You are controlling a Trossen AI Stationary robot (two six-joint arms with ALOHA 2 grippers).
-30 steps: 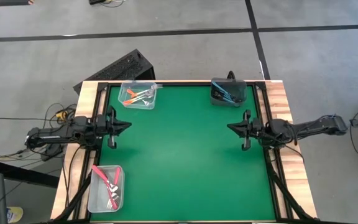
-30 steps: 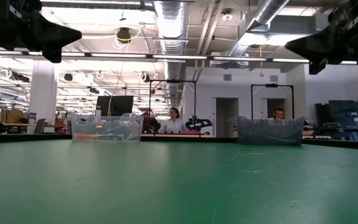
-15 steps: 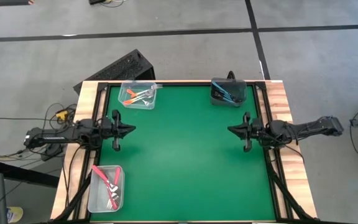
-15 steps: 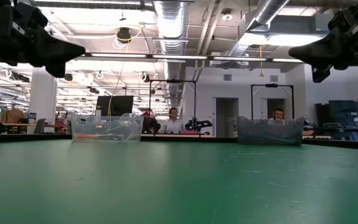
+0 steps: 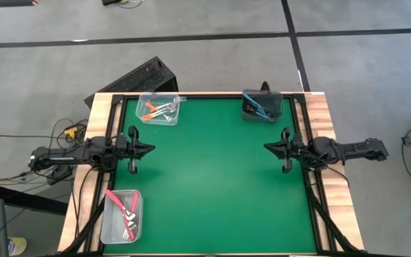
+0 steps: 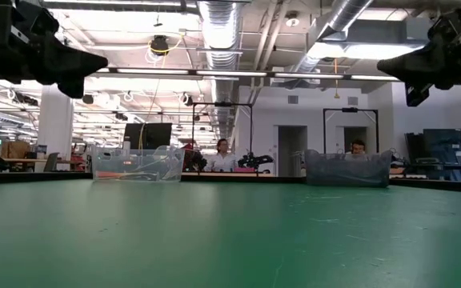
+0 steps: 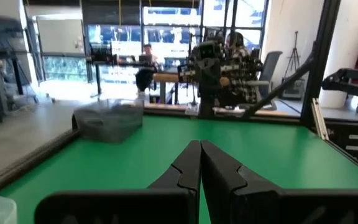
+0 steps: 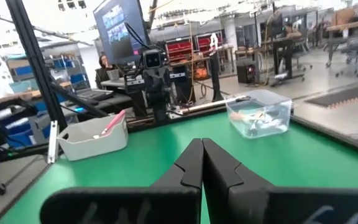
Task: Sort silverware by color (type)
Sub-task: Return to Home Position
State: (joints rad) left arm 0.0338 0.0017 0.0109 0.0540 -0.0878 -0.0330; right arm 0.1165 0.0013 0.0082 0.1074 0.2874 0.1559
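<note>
high view: everything looks sorted. orange forks (image 5: 161,108) in the clear bin (image 5: 148,119), blue forks (image 5: 262,109) in the dark bin (image 5: 248,116), pink forks (image 5: 124,208) in the white bin (image 5: 113,230). left gripper (image 5: 148,148) and right gripper (image 5: 268,148) hover at opposite sides of the table (image 5: 205,185), fingers pressed together, holding nothing. i'd call this the homing step, so next is just parking both arms.

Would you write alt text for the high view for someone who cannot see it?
From above, a green table holds three bins of sorted forks: orange forks in a clear bin top left, blue forks in a dark bin top right, pink forks in a white bin bottom left. The left gripper and right gripper, both shut, face each other from opposite sides.
</note>
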